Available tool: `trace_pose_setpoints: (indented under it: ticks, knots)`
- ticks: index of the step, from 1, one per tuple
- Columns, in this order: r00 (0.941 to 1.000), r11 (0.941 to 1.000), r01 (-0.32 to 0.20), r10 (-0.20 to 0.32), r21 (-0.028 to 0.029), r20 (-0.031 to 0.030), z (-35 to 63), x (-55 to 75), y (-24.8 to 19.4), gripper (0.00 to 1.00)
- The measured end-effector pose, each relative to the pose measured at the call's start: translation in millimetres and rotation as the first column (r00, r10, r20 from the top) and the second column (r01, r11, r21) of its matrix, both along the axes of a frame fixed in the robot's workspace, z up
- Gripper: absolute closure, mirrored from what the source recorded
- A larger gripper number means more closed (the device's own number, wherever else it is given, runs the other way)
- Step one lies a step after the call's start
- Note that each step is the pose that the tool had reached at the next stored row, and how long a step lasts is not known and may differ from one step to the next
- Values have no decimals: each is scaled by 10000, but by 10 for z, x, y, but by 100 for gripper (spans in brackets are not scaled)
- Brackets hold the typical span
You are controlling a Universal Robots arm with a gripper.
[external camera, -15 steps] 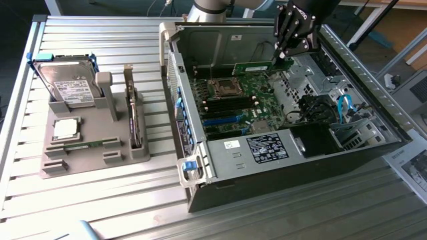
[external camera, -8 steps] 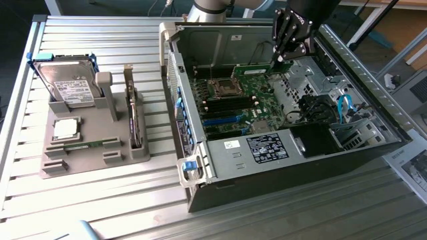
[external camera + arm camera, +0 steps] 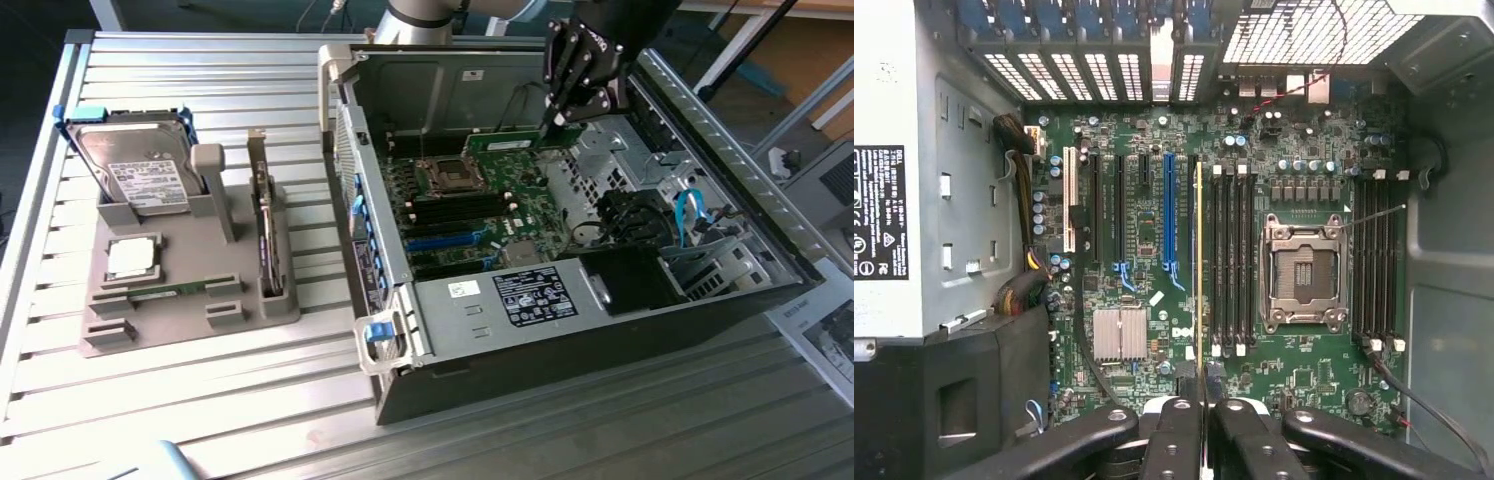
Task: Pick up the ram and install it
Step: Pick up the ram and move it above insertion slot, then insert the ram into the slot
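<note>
The ram (image 3: pixel 1199 280) shows edge-on as a thin yellow-green line held between my fingers. My gripper (image 3: pixel 1201 410) is shut on its upper edge. The stick hangs over the black memory slots (image 3: pixel 1232 260) of the green motherboard (image 3: pixel 1144 230), beside the empty processor socket (image 3: pixel 1304 275). I cannot tell whether it touches a slot. In the exterior view the gripper (image 3: pixel 561 115) reaches down into the open computer case (image 3: pixel 400 330), above the far part of the motherboard (image 3: pixel 481 190).
A grey holder (image 3: pixel 174 320) on the slatted table at the exterior view's left carries a hard drive (image 3: pixel 134 165), an upright expansion card (image 3: pixel 271 235) and a square silver chip (image 3: pixel 131 258). The power supply (image 3: pixel 534 295), blue cables (image 3: pixel 687 215) and case walls crowd the board.
</note>
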State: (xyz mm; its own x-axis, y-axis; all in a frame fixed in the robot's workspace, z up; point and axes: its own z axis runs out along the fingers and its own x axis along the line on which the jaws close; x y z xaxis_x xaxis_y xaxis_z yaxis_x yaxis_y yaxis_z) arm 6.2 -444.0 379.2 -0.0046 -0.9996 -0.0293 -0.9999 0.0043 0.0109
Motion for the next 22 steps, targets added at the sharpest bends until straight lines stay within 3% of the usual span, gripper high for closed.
trace_pose_setpoints:
  ticks: [8, 18, 22]
  knots:
    - [10000, 10000, -1, 1, -3, -1, -28, 1, 118, 88]
    - [10000, 10000, 0, 0, -2, -2, -29, 0, 118, 88]
    - [10000, 10000, 0, 0, -4, -38, -30, -2, 118, 88]
